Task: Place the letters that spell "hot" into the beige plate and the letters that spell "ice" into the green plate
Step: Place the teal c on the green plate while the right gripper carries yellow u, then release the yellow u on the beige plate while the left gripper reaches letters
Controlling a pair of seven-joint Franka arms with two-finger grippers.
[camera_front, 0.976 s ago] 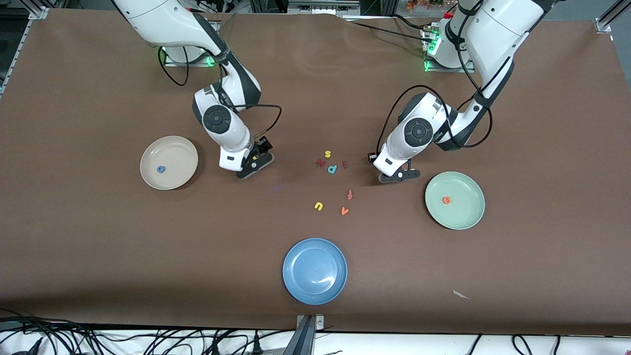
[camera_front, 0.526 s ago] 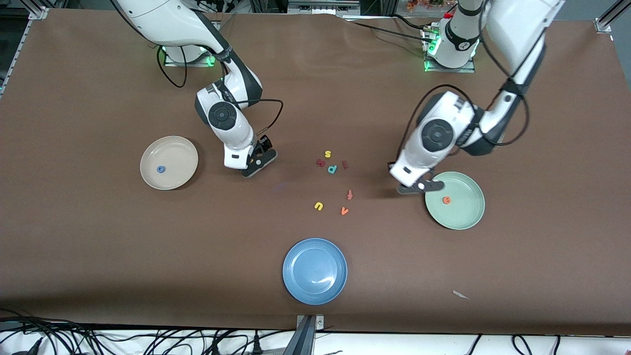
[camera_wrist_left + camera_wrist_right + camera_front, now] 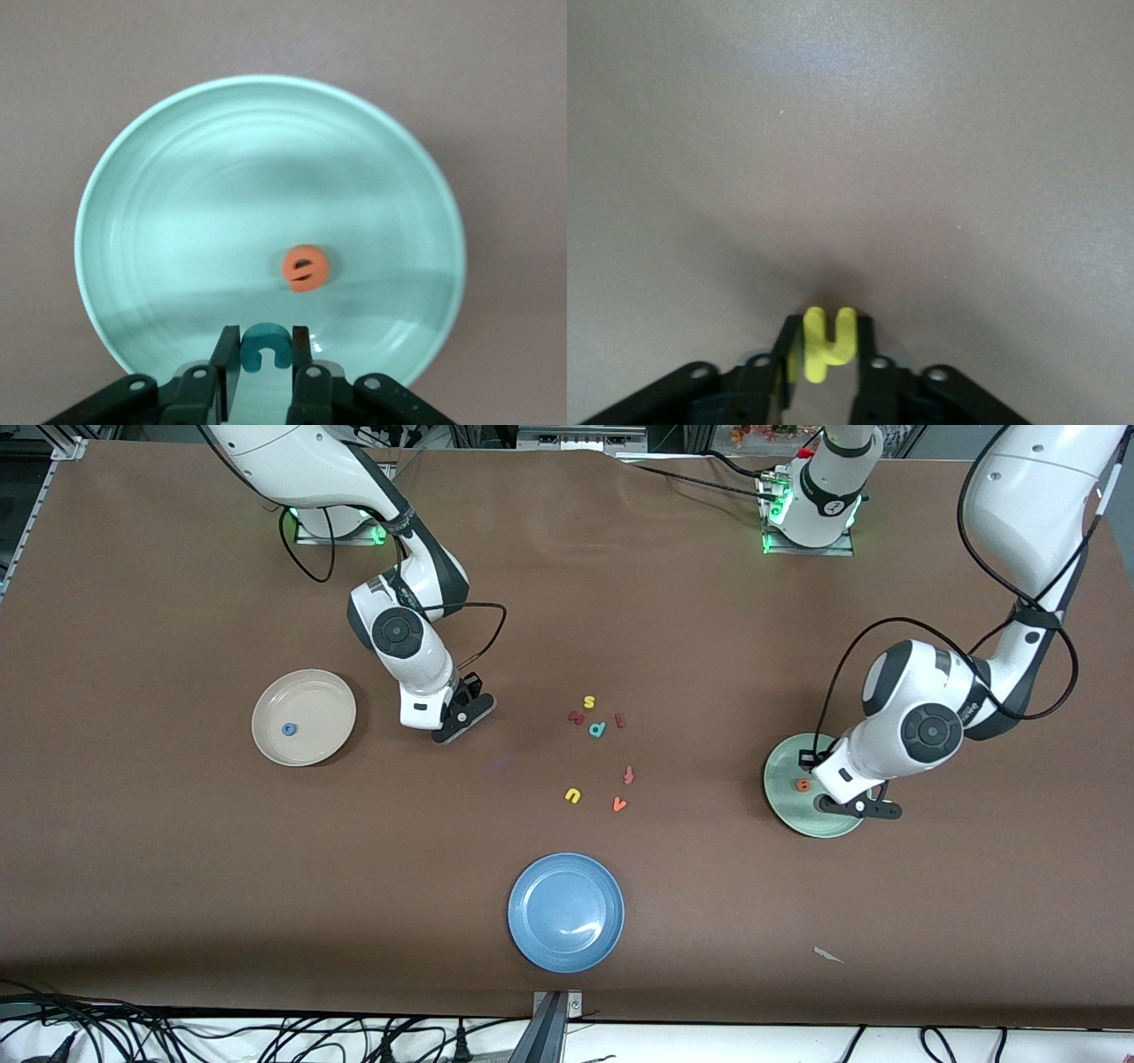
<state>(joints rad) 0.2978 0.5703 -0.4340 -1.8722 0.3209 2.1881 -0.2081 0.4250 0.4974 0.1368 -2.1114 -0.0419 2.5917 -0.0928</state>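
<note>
Teal c [image 3: 265, 345] sits pinched in the left gripper [image 3: 265, 359] over the green plate [image 3: 159, 177]; best released beside the orange e [image 3: 306, 267]. Right gripper [image 3: 826, 354] grips the yellow h [image 3: 827, 342] low over the table [image 3: 177, 868].

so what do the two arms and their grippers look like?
Both arms have glossy white shells with dark grey joint bands and round dark grey caps. A loose black cable loops along each forearm. The left gripper and right gripper are black with two fingers. Green lights glow at both bases.
</note>
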